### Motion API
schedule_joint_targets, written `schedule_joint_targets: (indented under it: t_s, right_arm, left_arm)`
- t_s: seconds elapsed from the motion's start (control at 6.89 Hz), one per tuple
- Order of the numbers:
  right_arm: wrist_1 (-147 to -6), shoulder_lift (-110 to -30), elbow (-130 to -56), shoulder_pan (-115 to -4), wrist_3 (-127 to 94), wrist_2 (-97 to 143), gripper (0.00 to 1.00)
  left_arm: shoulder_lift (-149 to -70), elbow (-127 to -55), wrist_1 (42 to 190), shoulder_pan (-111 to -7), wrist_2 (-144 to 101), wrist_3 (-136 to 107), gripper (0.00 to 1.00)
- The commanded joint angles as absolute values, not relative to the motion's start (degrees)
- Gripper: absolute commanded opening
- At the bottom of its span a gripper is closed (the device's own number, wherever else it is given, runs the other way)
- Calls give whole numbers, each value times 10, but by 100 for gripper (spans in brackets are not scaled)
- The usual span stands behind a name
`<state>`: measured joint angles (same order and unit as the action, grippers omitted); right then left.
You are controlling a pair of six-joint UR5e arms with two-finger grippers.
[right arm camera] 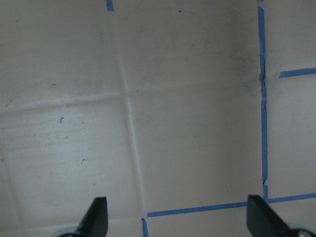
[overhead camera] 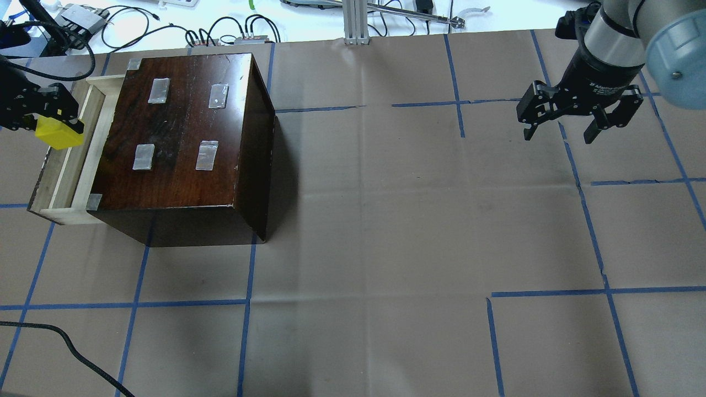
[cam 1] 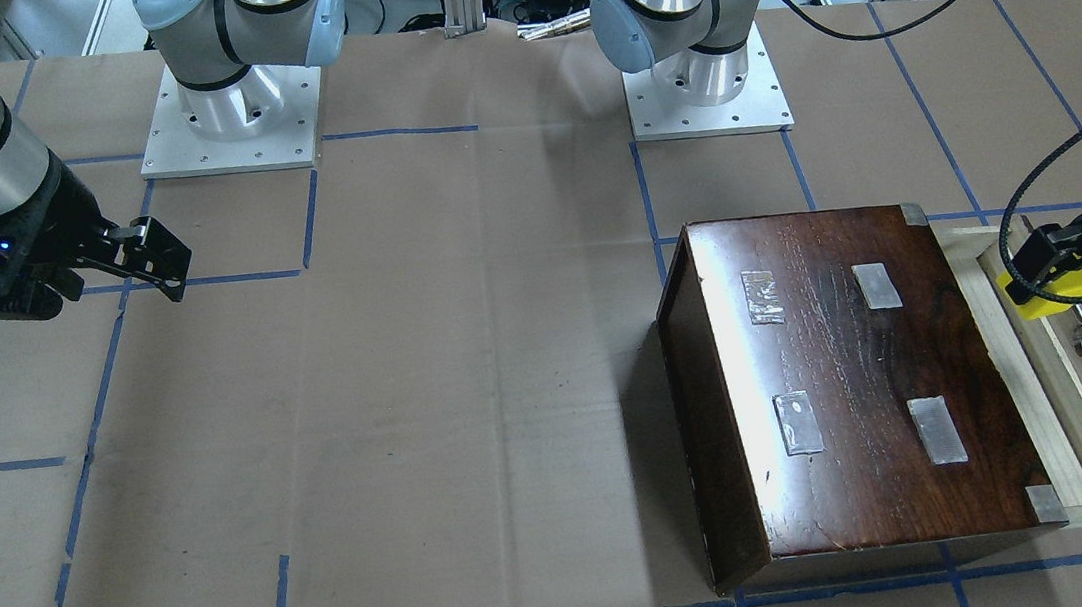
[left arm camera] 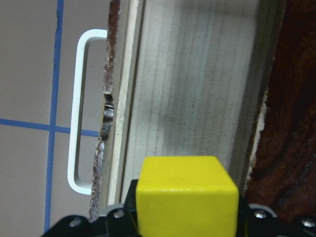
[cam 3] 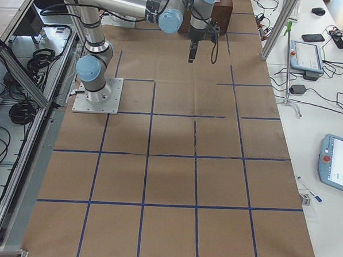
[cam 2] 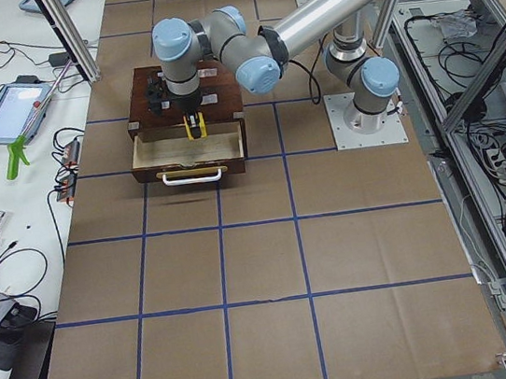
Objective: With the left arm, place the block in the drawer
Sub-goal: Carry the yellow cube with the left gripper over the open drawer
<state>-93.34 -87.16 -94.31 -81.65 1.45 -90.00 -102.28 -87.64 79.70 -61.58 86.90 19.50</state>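
Observation:
My left gripper (overhead camera: 55, 124) is shut on the yellow block (overhead camera: 55, 134) and holds it above the open pale-wood drawer (overhead camera: 63, 171) of the dark brown cabinet (overhead camera: 182, 143). In the front-facing view the block (cam 1: 1053, 293) hangs over the drawer (cam 1: 1075, 408) near its far end. The left wrist view shows the block (left arm camera: 186, 195) between the fingers, with the drawer floor (left arm camera: 197, 84) below. My right gripper (overhead camera: 560, 132) is open and empty, high over the table at the far right.
The drawer's white handle (left arm camera: 79, 113) sticks out from its front panel toward the table's left end. Blue tape lines (overhead camera: 364, 105) cross the brown paper table cover. Cables and devices (overhead camera: 165, 27) lie along the far edge behind the cabinet.

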Motion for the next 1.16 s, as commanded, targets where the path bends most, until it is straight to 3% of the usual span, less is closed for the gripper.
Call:
schedule_joint_targets:
  t_s: [0.0,1.02]
  right_arm:
    - [-933,-872,-943,-817,15,-900,100]
    - [-933,-871,-943,-817,14,-900,100]
  left_arm:
    - [-1034,-878,796,-616,869,188,28]
    - [-1091,-878,797,-613,872,193,28]
